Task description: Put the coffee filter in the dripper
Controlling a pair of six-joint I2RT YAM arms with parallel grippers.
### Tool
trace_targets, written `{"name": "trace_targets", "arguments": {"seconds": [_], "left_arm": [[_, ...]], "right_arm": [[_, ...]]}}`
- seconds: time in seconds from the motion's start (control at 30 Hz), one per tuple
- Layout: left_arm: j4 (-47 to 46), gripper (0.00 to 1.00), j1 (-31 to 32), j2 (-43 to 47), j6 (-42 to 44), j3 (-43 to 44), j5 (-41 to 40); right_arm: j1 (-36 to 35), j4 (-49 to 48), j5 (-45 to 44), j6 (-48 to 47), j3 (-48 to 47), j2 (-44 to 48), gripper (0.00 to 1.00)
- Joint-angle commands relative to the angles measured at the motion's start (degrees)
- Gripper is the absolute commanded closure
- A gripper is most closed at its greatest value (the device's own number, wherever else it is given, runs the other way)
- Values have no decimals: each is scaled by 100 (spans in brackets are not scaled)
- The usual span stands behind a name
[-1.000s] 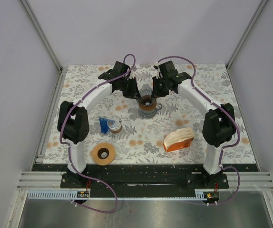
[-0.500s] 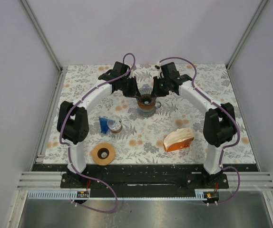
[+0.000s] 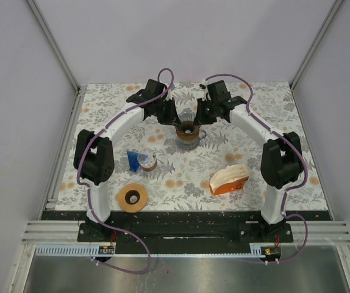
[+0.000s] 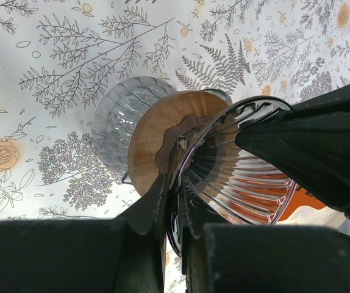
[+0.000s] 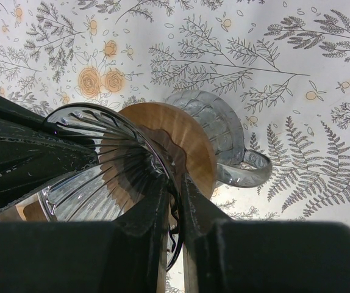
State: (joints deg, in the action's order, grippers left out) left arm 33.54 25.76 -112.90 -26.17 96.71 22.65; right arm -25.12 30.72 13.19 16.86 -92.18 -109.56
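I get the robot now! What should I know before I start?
Left gripper: shut on the dripper rim.
Right gripper: shut on the rim's other side.
Dripper: in the middle, held between both grippers.
Filter: none seen in the dripper. The orange-and-white pack on the right side may hold them.
Done: dripper gripped.
Left: fetch a filter and put it in.

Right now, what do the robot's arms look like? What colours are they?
Both arms match: the left arm and right arm have smooth white tubes joined by chunky black joints. A thin purple cable loops along each one. The left gripper and right gripper are black, with two flat fingers each.
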Motion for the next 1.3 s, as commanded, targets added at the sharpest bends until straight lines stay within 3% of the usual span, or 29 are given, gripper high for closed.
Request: {"name": "trace_targets", "arguments": {"seconds": [0.0,0.07,0.17,0.27,0.43,0.9,1.27], "left_arm": [[707,100,219,-303,499,-21,-288],[584,100,219,-171,499,50,-323],[452,86,210,-30,534,234,-262],[461,75,219,22,569,506,-261],[443,67,219,119,675,823,-393],[671,59,193,84,780,946,-508],[803,36,149,251,1061,1289,-631]], "right_arm": [[-89,707,-651,-245,192,-532,100],[-89,733,-625,-227,96,-418,92],[-89,734,-485,-192,-45,-330,79],[-89,734,-361,-105,-212,-286,73],[-89,742,-299,-60,-502,-215,65],[-89,883,-185,-122,-995,-127,53],[-89,1199,-212,-525,-1354,83,40]]}}
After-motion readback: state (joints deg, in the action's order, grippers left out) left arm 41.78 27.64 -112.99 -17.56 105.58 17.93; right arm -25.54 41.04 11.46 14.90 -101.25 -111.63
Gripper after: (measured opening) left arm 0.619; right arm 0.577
